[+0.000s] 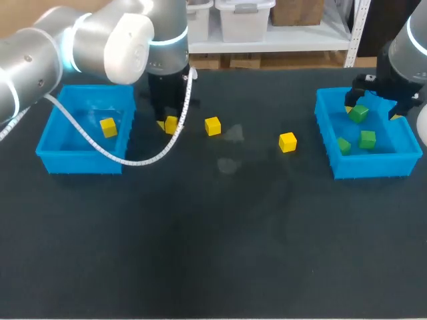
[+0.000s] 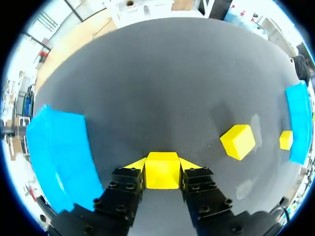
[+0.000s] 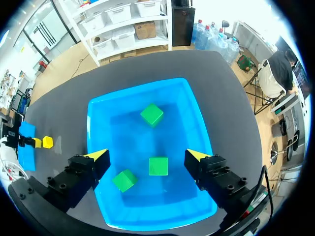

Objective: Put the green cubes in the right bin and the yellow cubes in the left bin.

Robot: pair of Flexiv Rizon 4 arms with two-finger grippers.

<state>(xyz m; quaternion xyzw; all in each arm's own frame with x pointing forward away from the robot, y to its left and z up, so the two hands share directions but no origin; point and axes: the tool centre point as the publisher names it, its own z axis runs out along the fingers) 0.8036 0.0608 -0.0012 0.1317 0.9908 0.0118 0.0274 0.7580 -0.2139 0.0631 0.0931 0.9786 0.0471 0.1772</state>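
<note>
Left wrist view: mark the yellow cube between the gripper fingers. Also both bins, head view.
yellow cube [image 2: 161, 171], left wrist view, middle of its visible face.
left bin [image 1: 73, 165], head view, near wall.
right bin [image 1: 373, 168], head view, near wall.

Colours: right bin [image 1: 325, 133] bright blue, green cubes [image 3: 158, 166] inside it; left bin [image 1: 50, 160] same blue; yellow cubes [image 1: 213, 126] all outside right bin; table [image 1: 213, 253] dark grey, plain.

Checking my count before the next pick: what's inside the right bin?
Three green cubes, apart from one another, and no yellow ones, show inside the right bin. The open right gripper above it hides parts of the bin's side walls, so those edges go unseen.
</note>
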